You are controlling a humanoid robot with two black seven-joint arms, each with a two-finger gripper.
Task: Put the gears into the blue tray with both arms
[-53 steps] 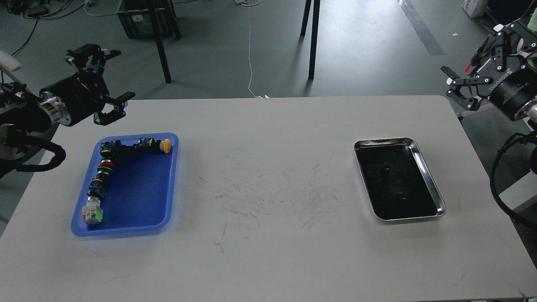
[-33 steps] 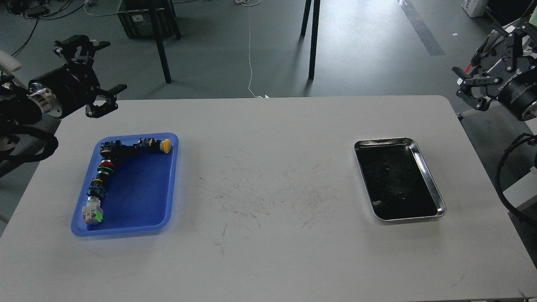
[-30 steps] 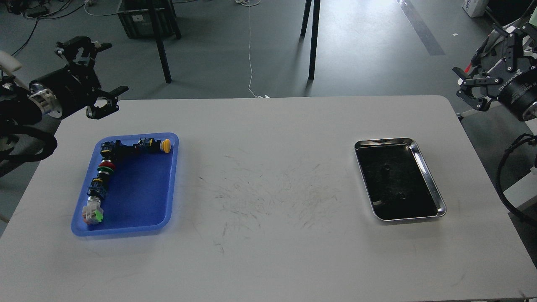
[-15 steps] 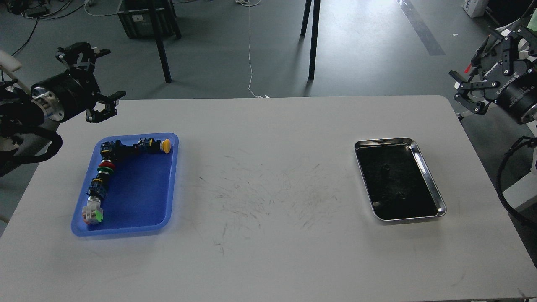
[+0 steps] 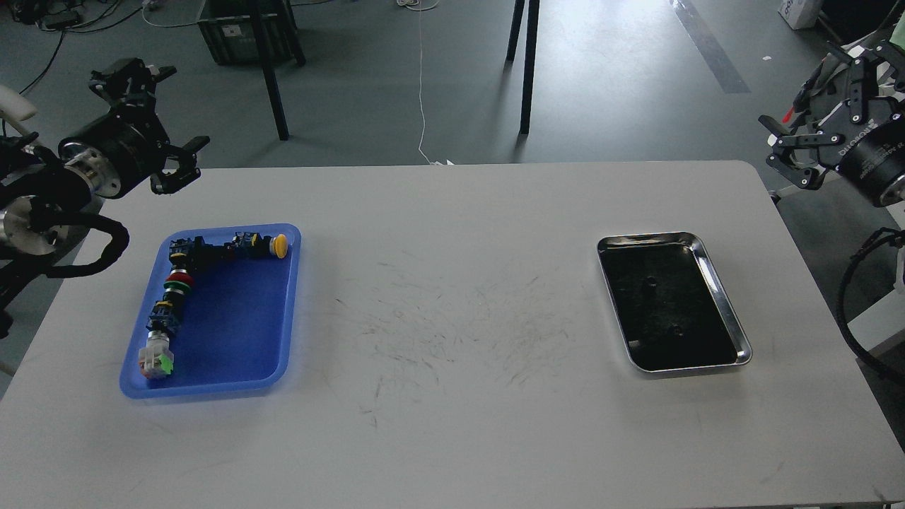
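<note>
The blue tray lies on the left of the white table and holds a bent row of colourful push-button switches. Two tiny black gears show faintly on the dark floor of the steel tray at the right. My left gripper hovers open above the table's far left corner, beyond the blue tray, holding nothing. At the right edge, my right gripper is raised off the table, open and empty, well behind the steel tray.
The table's far edge runs behind both trays; past it is grey floor with black table legs and a dark crate. Scuff marks cover the table's middle.
</note>
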